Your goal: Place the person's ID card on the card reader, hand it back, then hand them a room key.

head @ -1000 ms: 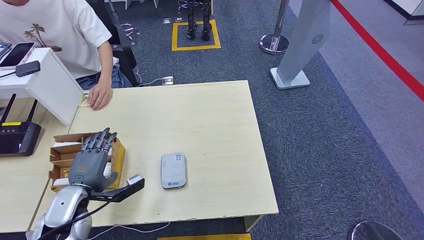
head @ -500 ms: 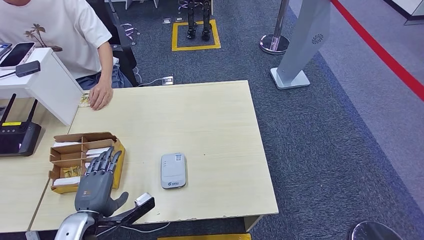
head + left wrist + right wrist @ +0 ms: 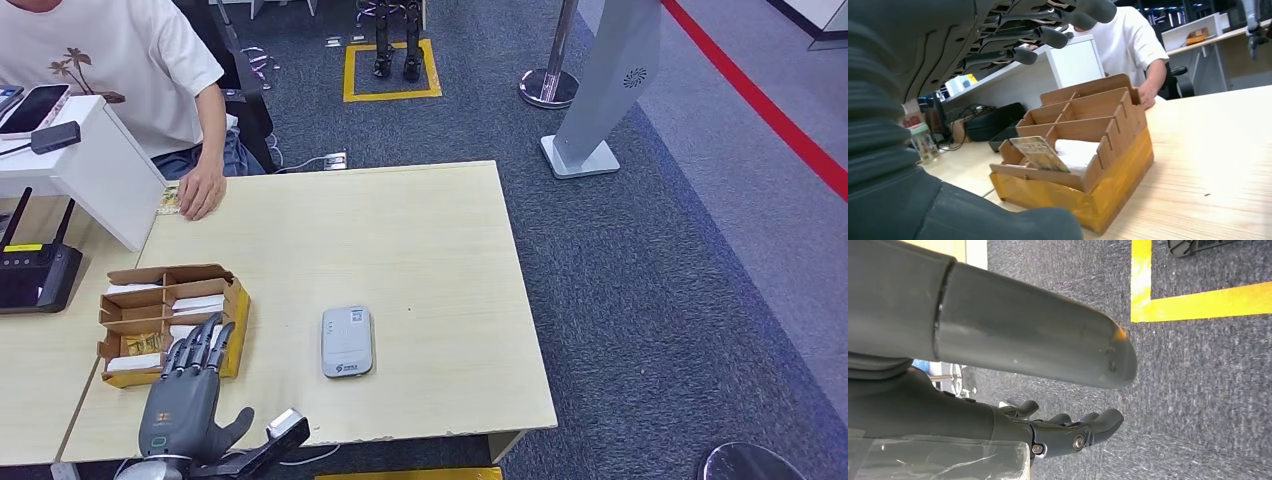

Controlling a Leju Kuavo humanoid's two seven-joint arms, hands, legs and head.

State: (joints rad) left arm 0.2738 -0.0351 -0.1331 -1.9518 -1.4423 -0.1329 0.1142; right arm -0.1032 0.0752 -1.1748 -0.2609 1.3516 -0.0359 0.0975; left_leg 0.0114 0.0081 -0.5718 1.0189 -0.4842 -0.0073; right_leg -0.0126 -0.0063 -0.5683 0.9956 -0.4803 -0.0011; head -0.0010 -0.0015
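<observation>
Head, left wrist and right wrist views of a hotel-style check-in exchange. We take the card reader (image 3: 347, 341), a grey-white pad lying flat on the counter (image 3: 420, 250), as our landmark. To its left, well apart, stands the cardboard card box (image 3: 170, 318), its compartments holding pale cards and, in the corner nearest the robot and farthest from the reader, one patterned card (image 3: 1040, 153) leaning on a divider. We cannot tell from these views which of them is the room key. The left robot hand (image 3: 185, 400) hovers at the counter's near edge, on the near side of the box and left of the reader, fingers extended and spread, holding nothing. The right robot hand (image 3: 1068, 432) hangs over grey carpet, away from the counter, its fingers extended with nothing in them. Far beyond the reader, at the counter's back left corner, the person's hand (image 3: 200, 190) rests on a small patterned item that may be the ID card; the reader's top is bare.

We judge the reading step not yet done. The chief risks: the left robot hand could catch the box rim and tip or shove the light box; a thin flat card on the counter offers little edge to pinch; and reaching toward that far corner invites contact with the person's hand.
</observation>
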